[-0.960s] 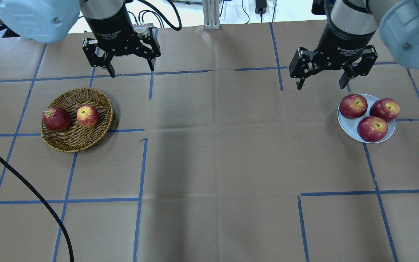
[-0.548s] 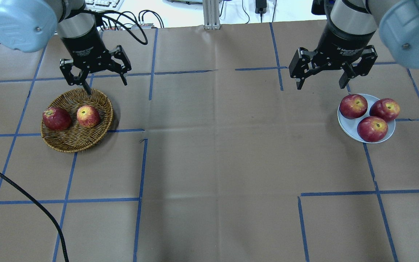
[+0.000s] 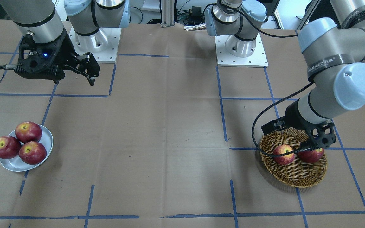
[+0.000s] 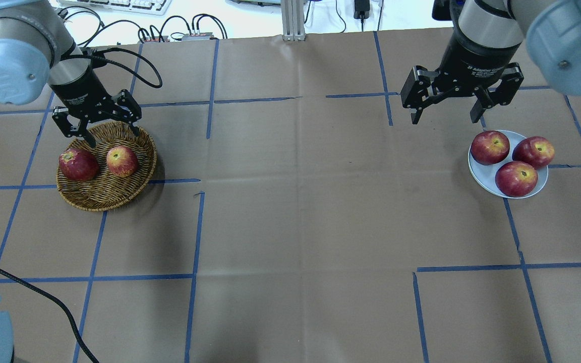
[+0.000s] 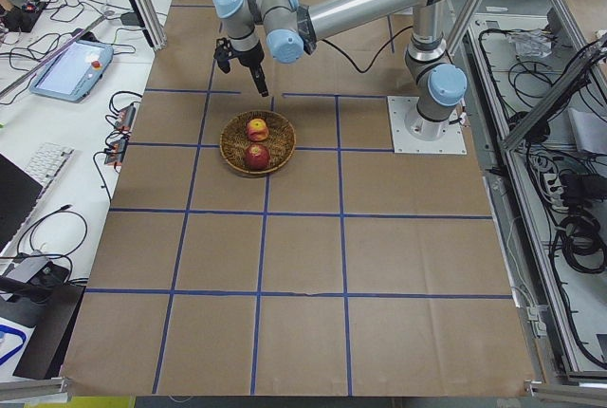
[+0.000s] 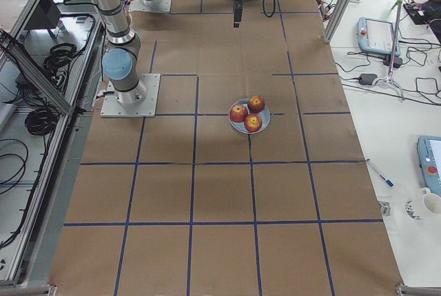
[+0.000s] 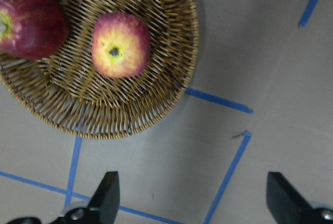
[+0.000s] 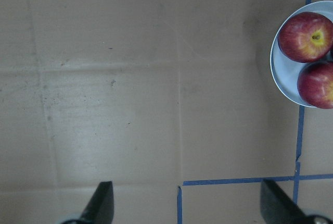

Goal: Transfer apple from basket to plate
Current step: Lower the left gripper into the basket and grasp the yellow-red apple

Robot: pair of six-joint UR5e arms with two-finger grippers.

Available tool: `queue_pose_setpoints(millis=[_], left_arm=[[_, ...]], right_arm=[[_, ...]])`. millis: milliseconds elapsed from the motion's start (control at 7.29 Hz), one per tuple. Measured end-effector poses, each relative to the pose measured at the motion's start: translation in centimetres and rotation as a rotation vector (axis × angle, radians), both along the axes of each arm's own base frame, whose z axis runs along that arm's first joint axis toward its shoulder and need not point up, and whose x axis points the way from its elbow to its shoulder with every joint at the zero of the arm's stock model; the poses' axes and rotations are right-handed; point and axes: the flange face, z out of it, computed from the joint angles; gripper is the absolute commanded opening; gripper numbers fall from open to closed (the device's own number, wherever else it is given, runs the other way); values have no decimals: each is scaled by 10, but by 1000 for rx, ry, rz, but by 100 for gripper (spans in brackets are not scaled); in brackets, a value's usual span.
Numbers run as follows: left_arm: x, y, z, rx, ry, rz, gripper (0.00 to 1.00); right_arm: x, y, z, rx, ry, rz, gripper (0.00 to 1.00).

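Note:
The pinkish-red, yellow-streaked apple (image 4: 122,161) lies in the brown wicker basket (image 4: 103,202) at the table's left, beside a darker red apple (image 4: 78,164). It also shows in the left wrist view (image 7: 121,45) and the front view (image 3: 284,154). My left gripper (image 4: 115,139) is open and empty, well above the basket's far rim, just behind the two apples. The pale plate (image 4: 483,180) at the right holds three dark red apples. My right gripper (image 4: 444,120) is open and empty, above the table just left of and behind the plate.
Blue tape lines grid the brown paper table. A black cable (image 4: 43,297) crosses the near left corner. The left arm's cable (image 3: 261,126) loops beside the basket (image 3: 296,181). Both arm bases stand at the near edge.
My left gripper has swung left and come down from the back of the table to well above the basket's far rim, still open. The right arm and all apples have not moved.

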Motion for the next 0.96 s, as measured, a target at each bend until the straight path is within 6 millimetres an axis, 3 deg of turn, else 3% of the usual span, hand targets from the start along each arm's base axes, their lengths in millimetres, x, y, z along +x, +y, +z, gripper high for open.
queue_pose_setpoints(millis=[411,960], left_arm=[[24,-7,-47,-70,-49,-29,98],[32,-19,-106,-56,-51,-136,98]], right_arm=[[0,0,0,0,0,0,100],[0,0,0,0,0,0,100]])
